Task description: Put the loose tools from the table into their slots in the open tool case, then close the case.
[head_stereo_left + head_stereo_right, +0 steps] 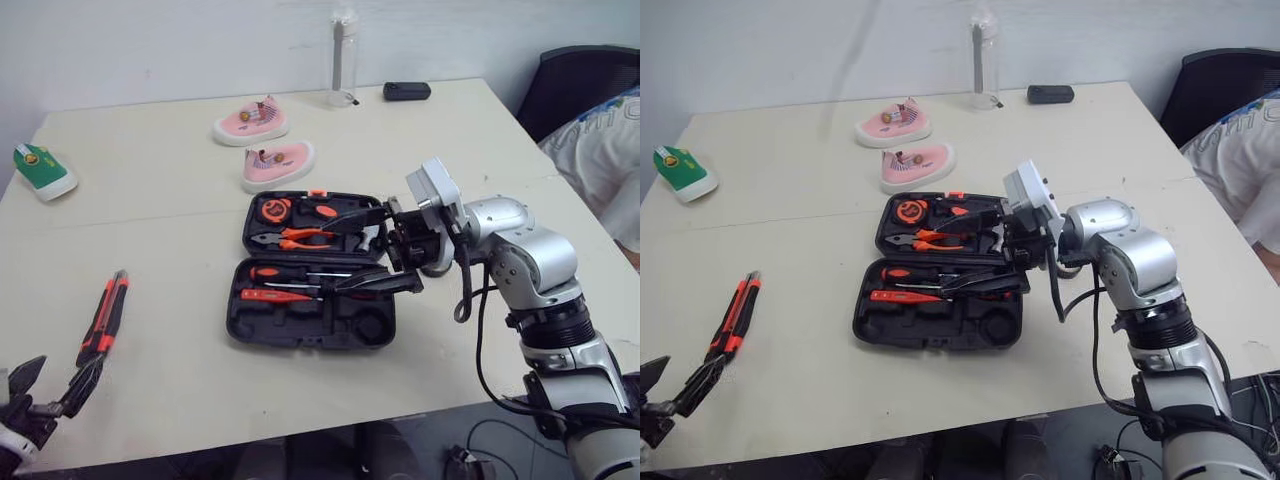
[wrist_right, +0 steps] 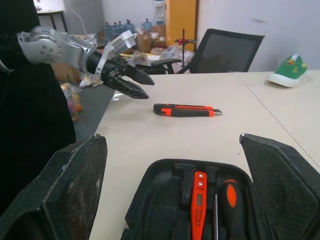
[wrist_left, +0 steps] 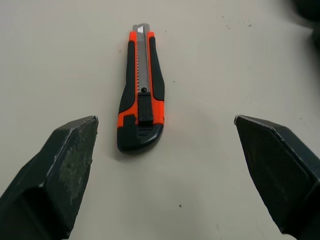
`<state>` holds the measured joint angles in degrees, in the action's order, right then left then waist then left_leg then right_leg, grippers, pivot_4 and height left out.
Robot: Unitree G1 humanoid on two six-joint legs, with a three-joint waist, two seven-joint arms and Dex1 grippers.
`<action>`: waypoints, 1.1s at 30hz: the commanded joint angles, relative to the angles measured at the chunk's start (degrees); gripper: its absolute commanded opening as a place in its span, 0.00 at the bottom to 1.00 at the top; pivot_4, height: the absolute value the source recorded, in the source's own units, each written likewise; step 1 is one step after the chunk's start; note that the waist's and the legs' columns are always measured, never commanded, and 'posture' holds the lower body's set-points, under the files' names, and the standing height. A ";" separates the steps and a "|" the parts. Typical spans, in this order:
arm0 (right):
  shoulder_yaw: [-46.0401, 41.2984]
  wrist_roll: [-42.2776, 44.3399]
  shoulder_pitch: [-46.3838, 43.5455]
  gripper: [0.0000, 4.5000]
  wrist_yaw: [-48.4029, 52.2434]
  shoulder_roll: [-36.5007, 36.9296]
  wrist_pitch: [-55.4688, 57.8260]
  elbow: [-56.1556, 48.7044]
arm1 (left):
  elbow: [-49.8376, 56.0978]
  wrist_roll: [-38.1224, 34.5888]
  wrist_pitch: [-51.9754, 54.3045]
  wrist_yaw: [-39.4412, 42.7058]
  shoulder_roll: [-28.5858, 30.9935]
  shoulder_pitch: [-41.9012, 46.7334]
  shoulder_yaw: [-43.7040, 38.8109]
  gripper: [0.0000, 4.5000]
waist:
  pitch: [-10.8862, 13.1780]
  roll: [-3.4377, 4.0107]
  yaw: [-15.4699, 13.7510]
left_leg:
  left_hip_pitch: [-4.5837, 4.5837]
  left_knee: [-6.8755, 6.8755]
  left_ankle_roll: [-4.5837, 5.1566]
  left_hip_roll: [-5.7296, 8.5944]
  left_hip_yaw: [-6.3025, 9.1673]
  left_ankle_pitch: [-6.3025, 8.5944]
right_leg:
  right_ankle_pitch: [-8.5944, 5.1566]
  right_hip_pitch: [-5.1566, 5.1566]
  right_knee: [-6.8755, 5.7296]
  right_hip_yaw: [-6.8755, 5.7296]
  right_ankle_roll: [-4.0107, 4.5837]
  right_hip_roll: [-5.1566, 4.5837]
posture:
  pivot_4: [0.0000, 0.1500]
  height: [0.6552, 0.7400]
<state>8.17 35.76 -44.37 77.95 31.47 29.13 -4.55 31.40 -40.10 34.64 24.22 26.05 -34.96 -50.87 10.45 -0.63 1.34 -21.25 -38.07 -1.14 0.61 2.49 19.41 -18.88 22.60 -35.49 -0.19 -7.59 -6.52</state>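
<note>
Orange knife (image 3: 141, 95) is lying just ahead of the spread left jaws, pointing straight away; right jaws spread over case (image 1: 300, 326)

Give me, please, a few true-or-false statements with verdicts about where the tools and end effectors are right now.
1. The utility knife lies on the table, outside the tool case. True.
2. The left end effector is shut on the knife. False: it is open, and the knife lies untouched ahead of it.
3. The tool case is closed. False: it lies open.
4. The right end effector is open over the case. True.
</note>
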 commanded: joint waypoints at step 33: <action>-4.96 -2.06 12.61 1.00 -0.10 14.56 0.03 -10.18 | -0.49 2.88 -3.19 24.88 29.18 23.33 20.01 0.35 | 0.04 0.09 -1.40 | -0.03 0.03 -0.23 -0.23 0.06 -0.01 | -0.02 -0.01 0.05 -0.36 0.09 -0.06 | 1.00 0.85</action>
<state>4.18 34.57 -32.32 76.14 44.71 31.18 -13.29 30.04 -36.61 31.98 43.77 53.23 -12.80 -34.29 10.50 -0.54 -0.06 -21.29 -38.04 -1.37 0.38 2.57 19.40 -18.91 22.57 -35.41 -0.59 -7.48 -6.54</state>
